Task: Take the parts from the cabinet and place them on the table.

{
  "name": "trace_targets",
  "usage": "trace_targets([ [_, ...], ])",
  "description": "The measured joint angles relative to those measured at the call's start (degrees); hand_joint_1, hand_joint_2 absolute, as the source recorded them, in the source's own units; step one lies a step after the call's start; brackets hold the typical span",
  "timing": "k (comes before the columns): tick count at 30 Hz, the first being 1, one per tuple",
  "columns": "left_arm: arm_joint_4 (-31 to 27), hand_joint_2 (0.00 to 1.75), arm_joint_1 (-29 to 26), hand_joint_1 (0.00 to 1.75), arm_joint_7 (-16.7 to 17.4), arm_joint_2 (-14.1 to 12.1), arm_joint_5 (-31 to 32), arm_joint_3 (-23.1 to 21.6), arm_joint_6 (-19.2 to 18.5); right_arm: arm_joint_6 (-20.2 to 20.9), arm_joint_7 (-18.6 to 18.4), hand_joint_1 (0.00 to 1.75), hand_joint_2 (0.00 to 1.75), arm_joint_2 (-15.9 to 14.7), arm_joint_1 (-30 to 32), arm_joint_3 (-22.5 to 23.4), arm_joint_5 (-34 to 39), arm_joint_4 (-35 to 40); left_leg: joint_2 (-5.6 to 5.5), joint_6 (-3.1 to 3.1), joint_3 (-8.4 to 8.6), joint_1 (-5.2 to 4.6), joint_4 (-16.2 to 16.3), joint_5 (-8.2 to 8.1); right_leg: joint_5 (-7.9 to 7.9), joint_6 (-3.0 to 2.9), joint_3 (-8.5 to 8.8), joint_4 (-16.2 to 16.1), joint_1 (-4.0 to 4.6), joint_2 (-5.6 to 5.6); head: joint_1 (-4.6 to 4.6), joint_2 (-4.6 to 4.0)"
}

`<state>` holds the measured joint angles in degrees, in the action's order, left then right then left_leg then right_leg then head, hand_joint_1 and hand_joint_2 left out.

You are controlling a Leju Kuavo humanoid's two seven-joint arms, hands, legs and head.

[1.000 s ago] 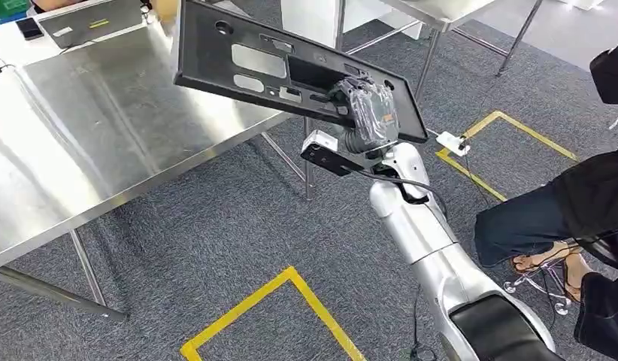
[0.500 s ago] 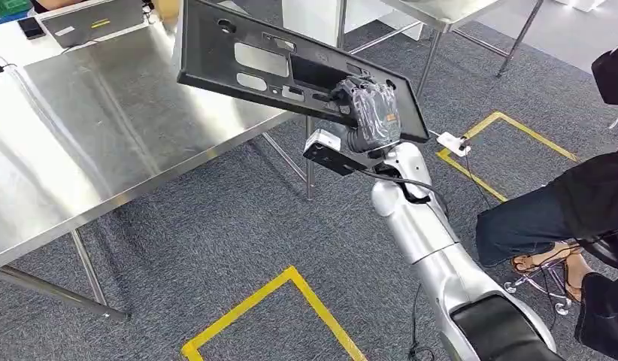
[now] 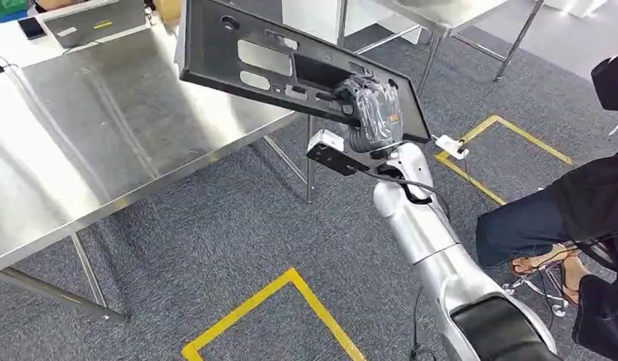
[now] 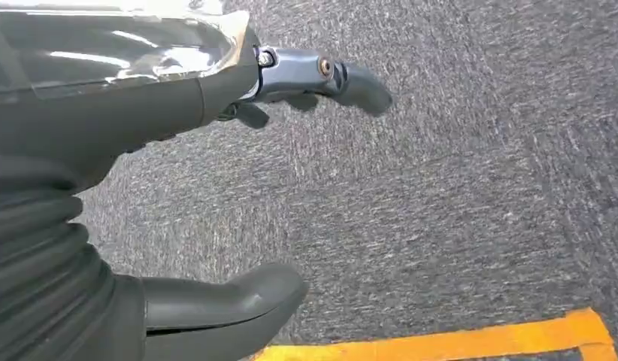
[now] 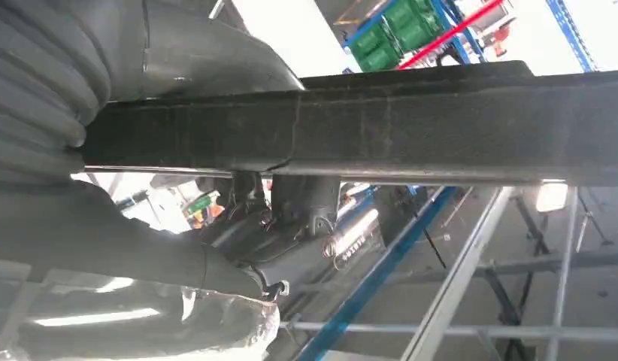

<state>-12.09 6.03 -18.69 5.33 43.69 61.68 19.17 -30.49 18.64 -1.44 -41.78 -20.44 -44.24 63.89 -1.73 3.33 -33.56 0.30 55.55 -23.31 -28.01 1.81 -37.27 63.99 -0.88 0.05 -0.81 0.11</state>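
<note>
Above the counter edge, right robot hand grips the black panel, apparently not yet set down; left robot hand hangs spread, holding nothing

Bare steel table lies open beneath the raised panel.

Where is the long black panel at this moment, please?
In the head view, the right hand holds the long black panel up in the air, its far end over the edge of the steel table.
</note>
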Motion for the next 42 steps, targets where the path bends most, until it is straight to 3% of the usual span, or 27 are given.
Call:
trace_targets([
  [2, 0.0, 1.75, 0.0, 0.0, 0.02, 0.04, 0.0, 0.0, 0.0, -0.02, 0.0, 1.75, 1.75, -0.18, 0.41, 0.0, 0.0, 0.0, -0.01, -0.01, -0.03, 0.02, 0.04, -0.1, -3.16, -0.04, -4.96, 9.31, -0.24, 0.0, 0.07, 0.0],
  [3, 0.0, 1.75, -0.03, 0.0, 0.02, 0.04, 0.0, 0.0, 0.0, 0.0, 0.0, 1.75, 1.75, -0.24, 0.69, 0.0, 0.0, 0.0, -0.07, -0.11, -0.01, 0.11, 0.08, -0.18, -3.33, 0.37, -6.18, 11.32, -0.41, -0.02, 0.02, 0.0],
  [4, 0.0, 1.75, -0.09, 0.0, 0.04, 0.09, -0.02, 0.02, 0.0, 0.0, -0.02, 1.75, 1.75, -0.26, 0.91, 0.0, 0.0, 0.0, -0.17, -0.35, 0.08, 0.28, 0.15, -0.34, -2.36, 1.06, -5.82, 9.92, -0.69, -0.03, 0.04, 0.0],
  [5, 0.0, 1.75, -0.14, 0.0, 0.04, 0.15, -0.02, 0.07, 0.0, 0.0, -0.02, 1.75, 1.75, -0.26, 0.92, 0.0, 0.0, 0.0, -0.23, -0.66, 0.1, 0.5, 0.36, -0.54, -0.52, 1.93, -4.05, 6.15, -0.98, -0.04, 0.02, 0.0],
  [7, 0.0, 1.75, -0.12, 0.0, 0.07, 0.18, -0.02, 0.11, 0.0, 0.0, -0.02, 1.75, 1.75, -0.33, 0.85, 0.0, 0.0, 0.07, -0.41, -1.88, 0.02, 0.95, 1.63, -1.53, 3.78, 3.68, 1.71, -5.28, -1.78, -0.04, -0.04, 0.0],
  [8, -0.07, 1.75, -0.12, 0.0, 0.07, -0.18, -0.02, 0.2, 0.0, 0.0, -0.02, 1.75, 1.75, -0.44, 0.85, 0.0, 0.04, 0.04, -0.49, -2.51, -0.33, 0.62, 2.08, -2.11, 3.3, 3.22, 2.26, -5.25, -1.33, 0.2, -0.04, 0.0],
  [9, -0.07, 1.75, -0.08, 0.0, 0.07, -0.13, -0.02, 0.24, 0.02, -0.02, -0.02, 1.75, 1.75, -0.26, 0.92, -0.07, 0.04, 0.11, -0.38, -2.77, -0.35, 0.58, 2.51, -2.42, 3.34, 2.09, 2.13, -5.69, -1.4, 0.4, 0.26, 0.0],
  [10, -0.07, 1.75, -0.08, 0.0, 0.06, 0.0, 0.0, 0.24, 0.02, 0.0, -0.02, 1.75, 1.75, -0.28, 1.07, -0.11, 0.02, 0.11, -0.45, -2.83, -0.31, 0.68, 2.27, -2.39, 3.14, 1.47, 2.12, -5.49, -1.3, 0.38, 0.31, 0.0],
  [13, -0.07, 1.75, -0.21, 0.0, 0.07, -0.02, -0.02, 0.31, 0.04, 0.0, -0.11, 1.75, 1.75, -0.31, 1.01, -0.04, 0.07, 0.18, 0.08, -3.38, -0.26, 1.22, 2.77, -3.0, 3.01, 0.09, 2.5, -5.49, -1.28, 0.37, 0.28, 0.0],
  [15, -0.07, 1.75, -0.1, 0.0, 0.04, -0.02, 0.0, 0.31, 0.04, 0.0, -0.11, 1.75, 1.75, -0.31, 0.92, -0.04, 0.07, 0.22, 1.05, -3.58, -3.32, 1.19, 8.82, -6.08, 2.55, -0.6, 2.93, -5.49, -1.07, 0.31, 0.33, 0.0],
  [17, -0.07, 1.75, -0.16, 0.0, 0.0, 0.0, 0.09, 0.31, 0.07, 0.0, -0.11, 1.75, 1.75, -0.33, 1.01, -0.07, 0.07, 0.22, 1.27, -3.62, -8.9, 1.2, 18.29, -9.52, 2.1, -1.2, 3.28, -5.49, -0.68, 0.16, 0.35, 0.0],
  [18, -0.07, 1.75, -0.2, 0.0, 0.02, 0.04, 0.11, 0.31, 0.07, 0.0, -0.11, 1.75, 1.75, -0.35, 1.11, -0.07, 0.07, 0.22, 1.27, -3.5, -10.75, 1.2, 20.65, -9.6, 1.92, -1.42, 3.48, -5.49, -0.46, 0.13, 0.35, 0.0],
  [19, -0.07, 1.75, -0.23, 0.0, 0.04, 0.07, 0.13, 0.31, 0.07, -0.02, -0.11, 1.75, 1.75, -0.35, 1.18, -0.07, 0.07, 0.22, 1.27, -3.28, -11.25, 1.19, 20.59, -8.67, 1.69, -1.49, 3.71, -5.49, -0.34, 0.13, 0.35, 0.0],
  [20, -0.07, 1.75, -0.25, 0.0, 0.09, 0.07, 0.22, 0.31, 0.09, -0.04, -0.11, 1.75, 1.75, -0.35, 1.23, -0.07, 0.07, 0.22, 1.27, -2.79, -10.32, 1.11, 17.29, -5.64, 1.29, -1.51, 4.26, -5.49, -0.12, 0.14, 0.35, 0.0],
  [22, -0.07, 1.75, -0.18, 0.0, 0.24, 0.02, 0.59, 0.28, 0.09, -0.09, -0.17, 1.75, 1.75, -0.39, 1.21, -0.04, 0.02, 0.24, 1.33, -1.5, -6.04, 0.6, 7.59, 0.14, 0.58, -1.38, 5.34, -5.54, 0.05, 0.14, 0.35, 0.0],
  [23, -0.09, 1.75, -0.15, 0.0, 0.33, -0.13, 0.7, 0.26, 0.11, -0.11, -0.17, 1.75, 1.75, -0.42, 1.22, -0.02, 0.02, 0.26, 1.66, -0.64, -4.32, 0.12, 4.2, 0.84, 0.2, -1.22, 5.63, -5.62, -0.03, 0.14, 0.28, 0.0],
  [24, -0.09, 1.75, 0.01, 0.0, 0.44, -0.07, 0.83, 0.24, 0.11, -0.15, -0.2, 1.75, 1.75, -0.5, 1.15, 0.0, 0.02, 0.28, 1.87, -0.63, -3.78, -0.14, 3.43, 0.07, -0.08, -0.78, 5.6, -5.6, 0.69, 0.19, 0.28, 0.0],
  [25, -0.15, 1.75, 0.19, 0.0, 0.44, -0.13, 0.92, 0.22, 0.13, -0.15, -0.24, 1.75, 1.75, -0.59, 1.19, 0.04, 0.02, 0.31, 1.85, -0.7, -3.83, -0.35, 3.44, -0.19, -0.16, -0.46, 5.65, -5.92, 0.19, 0.14, 0.29, 0.0],
  [27, -0.17, 1.75, 0.12, 0.0, 0.57, -0.13, 0.94, 0.22, 0.17, -0.17, -0.28, 1.75, 1.75, -0.7, 1.52, 0.07, 0.0, 0.35, 1.72, -0.23, -3.27, -0.75, 2.58, -0.51, 0.47, 0.45, 6.45, -5.34, 0.39, 0.01, 0.28, 0.0],
  [29, -0.17, 1.75, 0.07, 0.0, 0.61, -0.02, 0.94, 0.22, 0.17, -0.2, -0.31, 1.75, 1.75, -0.92, 1.59, 0.2, -0.02, 0.61, 1.43, 0.04, -1.17, -0.37, 1.46, -0.34, -0.7, 0.45, 5.52, -3.32, 0.2, -0.01, 0.13, 0.0],
  [30, -0.17, 1.75, 0.14, 0.0, 0.61, -0.02, 0.92, 0.22, 0.17, -0.2, -0.31, 1.75, 1.75, -0.96, 1.42, 0.2, 0.02, 0.63, 1.42, 0.29, -0.93, -0.33, 1.44, -0.49, -1.86, 0.09, 3.78, -0.07, 0.19, 0.01, 0.22, 0.0],
  [33, -0.17, 1.75, 0.19, 0.0, 0.61, 0.04, 0.92, 0.22, 0.15, -0.2, -0.26, 1.75, 1.75, -1.27, 1.98, 0.2, 0.02, 0.68, 1.1, 0.47, -0.32, -0.31, 1.46, -1.3, -5.01, 0.71, -4.31, 11.28, 0.13, 0.02, 0.15, 0.0],
  [35, -0.17, 1.75, 0.04, 0.0, 0.61, 0.2, 0.92, 0.22, 0.15, -0.2, -0.28, 1.75, 1.75, -1.36, 2.41, 0.2, 0.02, 0.68, 0.76, 0.2, 0.46, -0.3, 1.48, -1.96, -3.05, 1.3, -5.21, 9.32, 0.13, 0.01, 0.13, 0.0],
  [38, -0.17, 1.75, -0.01, 0.0, 0.57, 0.37, 0.83, 0.22, 0.11, -0.2, -0.28, 1.75, 1.75, -1.6, 2.35, 0.28, 0.02, 0.7, 0.52, -0.53, 1.87, -0.28, 1.49, -3.22, 5.44, 3.19, -0.08, -5.3, -0.08, -0.01, 0.11, 0.0],
  [39, -0.17, 1.75, 0.04, 0.0, 0.57, 0.35, 0.83, 0.24, 0.09, -0.2, -0.28, 1.75, 1.75, -1.6, 2.33, 0.26, 0.02, 0.7, 0.48, -0.85, 2.24, -0.62, 1.93, -3.66, 5.29, 2.27, -0.19, -6.73, 0.19, -0.07, 0.2, 0.0],
  [40, -0.17, 1.75, 0.07, 0.0, 0.48, 0.37, 0.85, 0.22, 0.09, -0.15, -0.28, 1.75, 1.75, -1.6, 2.26, 0.2, 0.0, 0.7, 0.46, -1.19, 1.94, -0.71, 1.65, -4.02, 4.64, 0.52, 0.73, -6.61, 0.26, -0.12, 0.15, 0.0],
  [42, -0.17, 1.75, 0.0, 0.0, 0.44, 0.37, 0.83, 0.22, 0.04, -0.15, -0.3, 1.75, 1.75, -1.64, 2.32, 0.24, 0.0, 0.79, 0.45, -1.58, 2.2, -0.71, 2.21, -3.99, 5.44, -0.29, 0.72, -6.61, 0.04, -0.04, 0.33, 0.0],
])
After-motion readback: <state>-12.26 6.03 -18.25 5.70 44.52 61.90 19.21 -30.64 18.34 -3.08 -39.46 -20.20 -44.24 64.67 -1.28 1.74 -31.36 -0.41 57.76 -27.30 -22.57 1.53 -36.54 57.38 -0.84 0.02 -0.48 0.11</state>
